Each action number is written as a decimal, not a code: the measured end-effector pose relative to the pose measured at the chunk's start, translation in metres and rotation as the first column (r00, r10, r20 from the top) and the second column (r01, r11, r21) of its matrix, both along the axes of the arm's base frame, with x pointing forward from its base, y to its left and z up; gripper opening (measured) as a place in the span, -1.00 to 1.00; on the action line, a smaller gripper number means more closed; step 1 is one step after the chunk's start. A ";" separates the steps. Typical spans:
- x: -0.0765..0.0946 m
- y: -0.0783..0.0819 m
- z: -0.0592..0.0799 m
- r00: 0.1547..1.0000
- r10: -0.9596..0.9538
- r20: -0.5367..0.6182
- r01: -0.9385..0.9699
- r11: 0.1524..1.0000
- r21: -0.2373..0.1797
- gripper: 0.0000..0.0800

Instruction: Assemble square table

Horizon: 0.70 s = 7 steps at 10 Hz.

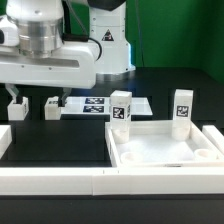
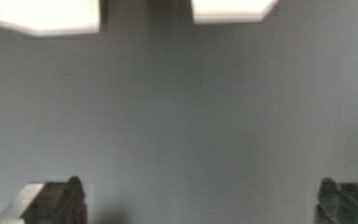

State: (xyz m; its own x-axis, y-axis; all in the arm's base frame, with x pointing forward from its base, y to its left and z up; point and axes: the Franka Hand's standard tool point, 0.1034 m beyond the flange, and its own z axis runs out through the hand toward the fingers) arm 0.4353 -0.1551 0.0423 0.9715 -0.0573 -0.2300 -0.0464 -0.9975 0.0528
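hovering over open dark table — gripper spread wide, empty; two legs beyond its fingertips

The wrist view crops two white legs and fingertips of the hand.

Black matte work table carrying it all. A long white border rail runs along its near edge. Over on the exterior view's right, the large white plastic square slab lies flat, recessed side up, just behind that rail. A tall white tagged block leg stands upright at the slab's far edge, and a second tall leg does too; both stand inside the slab. Moving left, the thin flat white marker board lies flat. Beyond it one small white block and another small block sit apart on bare black surface.
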 end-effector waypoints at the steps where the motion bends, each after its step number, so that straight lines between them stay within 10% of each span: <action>1: -0.012 0.002 -0.005 0.999 -0.028 -0.017 0.028 1.000 0.008 0.62; 7: -0.017 0.014 -0.009 0.972 -0.017 -0.235 0.031 0.998 0.057 0.62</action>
